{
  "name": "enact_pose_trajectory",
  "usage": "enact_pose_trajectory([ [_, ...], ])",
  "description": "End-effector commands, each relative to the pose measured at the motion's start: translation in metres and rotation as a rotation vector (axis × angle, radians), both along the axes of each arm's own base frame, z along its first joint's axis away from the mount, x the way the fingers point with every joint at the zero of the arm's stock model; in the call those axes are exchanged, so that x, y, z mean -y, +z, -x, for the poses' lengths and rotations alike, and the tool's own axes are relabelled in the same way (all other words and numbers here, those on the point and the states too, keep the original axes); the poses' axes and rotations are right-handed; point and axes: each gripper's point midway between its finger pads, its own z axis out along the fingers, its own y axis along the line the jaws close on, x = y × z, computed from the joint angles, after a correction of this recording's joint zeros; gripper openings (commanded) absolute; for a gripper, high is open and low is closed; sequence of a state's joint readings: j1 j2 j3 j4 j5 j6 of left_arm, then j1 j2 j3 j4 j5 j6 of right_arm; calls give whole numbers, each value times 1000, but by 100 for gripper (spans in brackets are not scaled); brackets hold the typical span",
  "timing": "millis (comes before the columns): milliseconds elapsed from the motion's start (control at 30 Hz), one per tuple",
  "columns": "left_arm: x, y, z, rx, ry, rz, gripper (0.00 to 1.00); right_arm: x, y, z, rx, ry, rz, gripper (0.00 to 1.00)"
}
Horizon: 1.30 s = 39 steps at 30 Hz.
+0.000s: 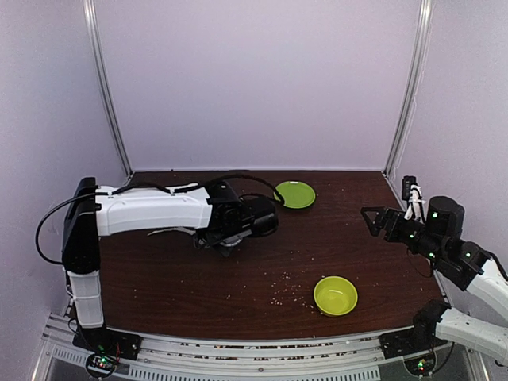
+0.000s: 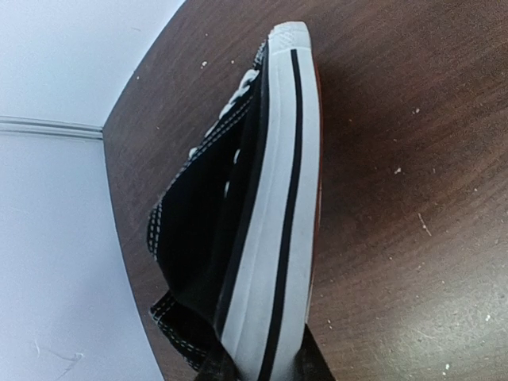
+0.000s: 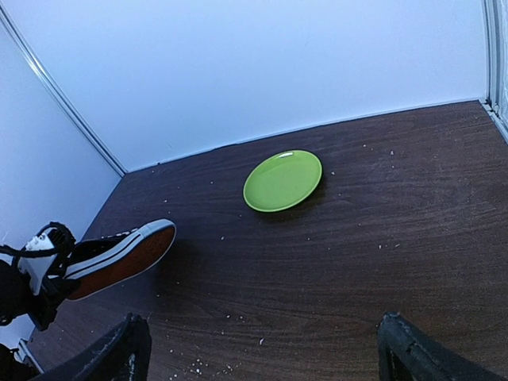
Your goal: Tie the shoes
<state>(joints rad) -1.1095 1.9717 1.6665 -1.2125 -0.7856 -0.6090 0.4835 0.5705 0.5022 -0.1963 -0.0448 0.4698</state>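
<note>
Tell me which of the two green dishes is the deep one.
The green bowl near the front edge, with raised walls; the green plate at the back is flat.

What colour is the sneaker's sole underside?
Red-orange; the sneaker's sole underside shows best in the right wrist view.

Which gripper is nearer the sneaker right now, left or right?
Left. The left gripper is clamped on one end of the sneaker, holding it tipped on its side. The right gripper hangs open over the right side of the table, well apart from the sneaker.
</note>
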Motion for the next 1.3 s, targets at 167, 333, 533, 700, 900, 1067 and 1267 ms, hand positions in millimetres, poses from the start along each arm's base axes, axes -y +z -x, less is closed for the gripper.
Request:
enact_pose_trajectory([
  [167, 60, -27, 77, -287, -107, 289, 82, -4, 26, -3, 69, 18, -17, 99],
  [333, 105, 5, 97, -367, -242, 573, 93, -10, 48, -9, 87, 35, -20, 100],
  [533, 107, 84, 91, -297, -394, 778, 97, -43, 47, -15, 21, 118, -2, 100],
  [700, 58, 118, 49, -310, -351, 993, 97, -87, 25, -18, -80, 145, 3, 97],
  [900, -38, 145, -15, -225, -220, 1166, 97, -162, -1, -14, -191, 209, 183, 92],
  [1067, -127, 144, -60, -49, -35, 1243, 97, -238, -41, -19, -301, 312, 364, 86],
  [1267, -205, 126, -75, 158, 153, 979, 97, -310, -77, -30, -342, 400, 511, 74],
])
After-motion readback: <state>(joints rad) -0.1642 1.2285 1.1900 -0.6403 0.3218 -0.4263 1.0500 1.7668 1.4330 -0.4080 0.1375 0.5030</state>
